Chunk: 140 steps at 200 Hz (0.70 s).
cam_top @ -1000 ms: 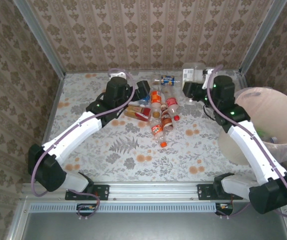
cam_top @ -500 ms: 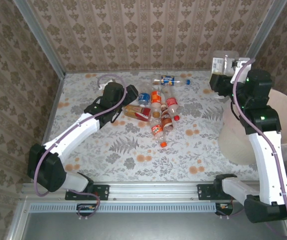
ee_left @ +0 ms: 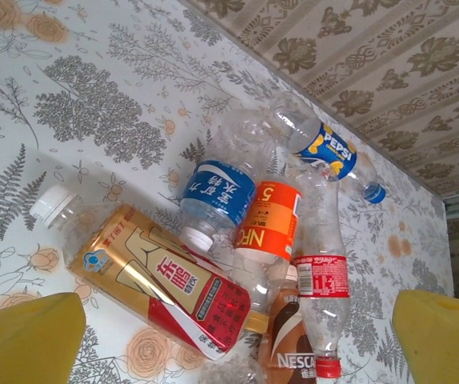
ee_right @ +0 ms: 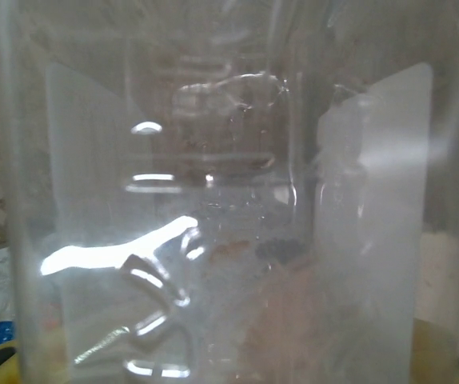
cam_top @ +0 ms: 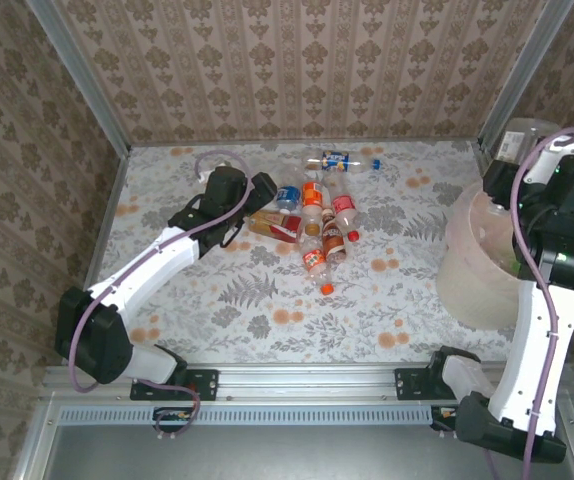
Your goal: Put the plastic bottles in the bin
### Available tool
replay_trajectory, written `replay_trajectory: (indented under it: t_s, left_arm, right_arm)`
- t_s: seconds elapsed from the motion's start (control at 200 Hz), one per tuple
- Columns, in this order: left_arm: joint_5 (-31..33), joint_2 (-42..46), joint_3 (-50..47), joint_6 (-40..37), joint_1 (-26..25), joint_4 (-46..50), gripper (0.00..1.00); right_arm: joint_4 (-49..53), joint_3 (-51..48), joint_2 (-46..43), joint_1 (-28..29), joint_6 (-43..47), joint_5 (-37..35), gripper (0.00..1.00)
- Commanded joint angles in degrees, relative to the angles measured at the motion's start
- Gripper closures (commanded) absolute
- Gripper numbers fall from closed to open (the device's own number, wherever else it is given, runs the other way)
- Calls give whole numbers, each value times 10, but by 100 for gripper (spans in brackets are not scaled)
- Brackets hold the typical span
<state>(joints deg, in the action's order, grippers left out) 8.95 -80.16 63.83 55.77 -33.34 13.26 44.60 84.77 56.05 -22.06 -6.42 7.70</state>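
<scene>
Several plastic bottles (cam_top: 317, 215) lie in a heap at the table's middle back. In the left wrist view I make out a gold-and-red labelled bottle (ee_left: 157, 284), a blue-labelled one (ee_left: 213, 192), an orange one (ee_left: 268, 220), a red-labelled clear one (ee_left: 319, 284) and a Pepsi bottle (ee_left: 321, 148). My left gripper (cam_top: 267, 198) hovers open just left of the heap, its yellow fingertips (ee_left: 21, 336) wide on either side of it. My right gripper (cam_top: 515, 165) is raised above the bin (cam_top: 467, 275), shut on a clear bottle (cam_top: 519, 138) that blocks the right wrist view (ee_right: 229, 200).
The bin stands at the table's right edge, close to the right wall's metal post (cam_top: 512, 70). A lone Pepsi bottle (cam_top: 342, 160) lies near the back wall. Open flowered tabletop (cam_top: 267, 300) stretches in front of the heap.
My right arm has swung up and to the right from the table's back, carrying the clear bottle over the bin. The left gripper drew back slightly to the left and sank lower.
</scene>
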Motion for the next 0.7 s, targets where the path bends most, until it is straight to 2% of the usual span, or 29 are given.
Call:
replay_trajectory:
  t_s: [0.0,0.19,0.385,0.435,0.51,0.575,0.695]
  left_arm:
    - [-19,-7,-14,16,9,-6,0]
    - [-26,-7,-15,19,19,15,0]
    - [-33,-8,-35,58,34,18,0]
    - [-38,-10,-40,65,35,11,0]
    - [-42,-18,-37,67,35,8,0]
    - [-49,-28,-25,65,35,21,0]
    - [-65,-47,-6,58,35,42,0]
  right_arm:
    - [56,25,9,-17,-16,-16,58]
    - [110,34,17,-21,-1,-113,56]
    - [125,-2,7,-22,-2,-153,55]
    - [130,-12,7,-22,-1,-144,55]
    - [142,-24,9,-21,-7,-91,54]
    - [141,-45,8,-21,-15,-82,52]
    - [128,-79,6,-21,-18,-74,34]
